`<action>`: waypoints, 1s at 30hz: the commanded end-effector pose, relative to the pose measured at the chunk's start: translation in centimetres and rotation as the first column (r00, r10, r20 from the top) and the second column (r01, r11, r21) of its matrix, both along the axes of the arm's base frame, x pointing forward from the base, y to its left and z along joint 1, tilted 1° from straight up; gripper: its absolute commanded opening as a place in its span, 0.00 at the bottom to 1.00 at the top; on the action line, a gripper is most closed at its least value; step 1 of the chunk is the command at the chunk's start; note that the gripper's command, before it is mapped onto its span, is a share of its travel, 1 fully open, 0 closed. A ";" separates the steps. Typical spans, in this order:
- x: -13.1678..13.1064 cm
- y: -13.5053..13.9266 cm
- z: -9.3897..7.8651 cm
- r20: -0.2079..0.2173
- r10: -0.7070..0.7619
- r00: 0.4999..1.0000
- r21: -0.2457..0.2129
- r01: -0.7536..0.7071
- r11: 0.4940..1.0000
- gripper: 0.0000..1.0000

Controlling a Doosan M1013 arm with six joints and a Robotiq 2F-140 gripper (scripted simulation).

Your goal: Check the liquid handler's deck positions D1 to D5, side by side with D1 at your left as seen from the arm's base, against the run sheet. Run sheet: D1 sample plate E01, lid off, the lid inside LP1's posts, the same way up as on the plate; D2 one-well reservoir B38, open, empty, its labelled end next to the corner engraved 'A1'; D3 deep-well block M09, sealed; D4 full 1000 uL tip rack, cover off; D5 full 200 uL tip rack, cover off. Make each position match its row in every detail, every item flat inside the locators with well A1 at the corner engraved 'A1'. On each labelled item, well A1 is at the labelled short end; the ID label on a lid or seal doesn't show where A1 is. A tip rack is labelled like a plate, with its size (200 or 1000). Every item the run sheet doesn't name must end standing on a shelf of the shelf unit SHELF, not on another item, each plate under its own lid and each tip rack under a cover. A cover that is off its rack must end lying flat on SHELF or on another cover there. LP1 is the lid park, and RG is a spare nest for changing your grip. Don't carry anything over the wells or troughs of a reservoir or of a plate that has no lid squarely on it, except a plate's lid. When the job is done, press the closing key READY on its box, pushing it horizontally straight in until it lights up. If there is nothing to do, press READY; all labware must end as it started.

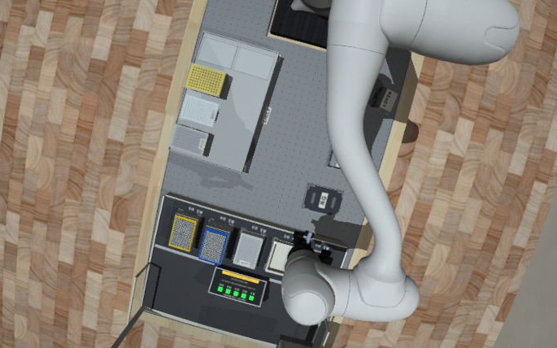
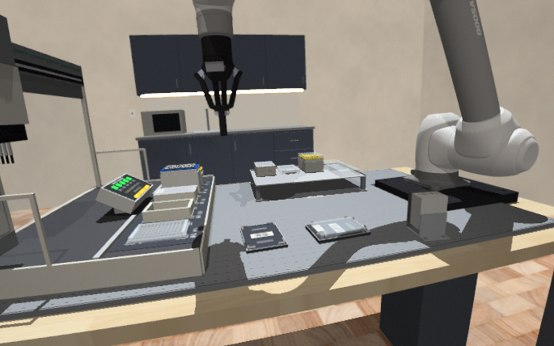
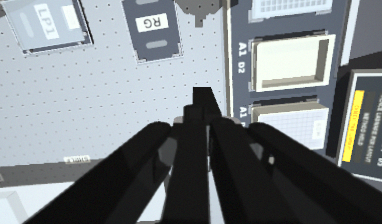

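My gripper [image 2: 222, 122] is shut and empty, high above the deck's near rail between D2 and D3; its fingertips also show in the wrist view [image 3: 204, 100]. On the deck, the open sample plate [image 2: 158, 230] lies in D1. The cream reservoir [image 3: 289, 61] is in D2, open and empty. The deep-well block [image 3: 292, 126] sits in D3. A blue-edged tip rack [image 1: 214, 245] stands in D4 and a yellow-edged tip rack [image 1: 182, 232] in D5. A clear lid [image 2: 336, 226] [image 3: 47, 25] lies in LP1. In the top view my wrist hides D1.
The spare nest RG [image 3: 153, 25] is empty. The shelf unit [image 1: 228, 107] holds a yellow tip rack [image 1: 206, 80], two pale items [image 1: 197, 110] and clear covers [image 1: 235, 56]. The READY box [image 2: 429, 213] stands near the arm's base. The control panel [image 2: 124, 188] sits behind the deck.
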State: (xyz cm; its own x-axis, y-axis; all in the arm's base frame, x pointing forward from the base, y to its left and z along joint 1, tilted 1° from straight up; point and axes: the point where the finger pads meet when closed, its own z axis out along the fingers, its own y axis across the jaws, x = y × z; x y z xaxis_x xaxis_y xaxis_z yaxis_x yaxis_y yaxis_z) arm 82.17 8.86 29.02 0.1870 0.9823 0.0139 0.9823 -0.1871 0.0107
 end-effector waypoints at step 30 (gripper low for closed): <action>-2.1 10.0 0.2 0.004 -0.007 1.000 -0.006 0.007 1.000 0.10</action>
